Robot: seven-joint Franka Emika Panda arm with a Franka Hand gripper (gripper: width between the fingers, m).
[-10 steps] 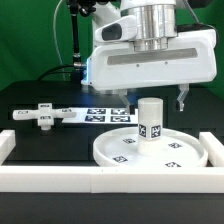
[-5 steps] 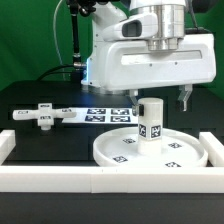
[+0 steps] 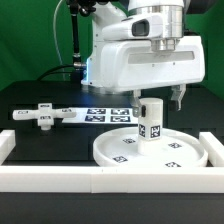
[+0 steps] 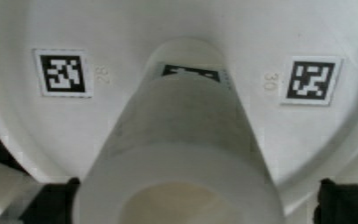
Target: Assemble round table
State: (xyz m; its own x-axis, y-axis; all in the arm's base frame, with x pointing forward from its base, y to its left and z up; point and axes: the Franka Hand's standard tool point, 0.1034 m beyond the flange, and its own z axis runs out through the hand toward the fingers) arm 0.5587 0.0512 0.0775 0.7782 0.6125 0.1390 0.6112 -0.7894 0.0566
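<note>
The white round disc (image 3: 150,152) lies flat on the table, and the short cylindrical leg (image 3: 150,120) stands upright on its middle. My gripper (image 3: 156,98) hangs just above the leg's top. It is open and holds nothing, with one finger on each side of the leg's top and a gap to it. In the wrist view I look down the leg (image 4: 185,120) onto the disc (image 4: 247,40) and its tags, with the dark fingertips (image 4: 44,205) at both edges. The cross-shaped base (image 3: 38,115) lies on the table at the exterior view's left.
The marker board (image 3: 100,113) lies flat behind the disc. A long white border rail (image 3: 100,182) runs along the front and turns up at both sides. A green backdrop and a camera stand are behind the arm.
The hand has turned a good deal and shifted slightly sideways over the leg. The leg, disc and cross-shaped base have not moved.
</note>
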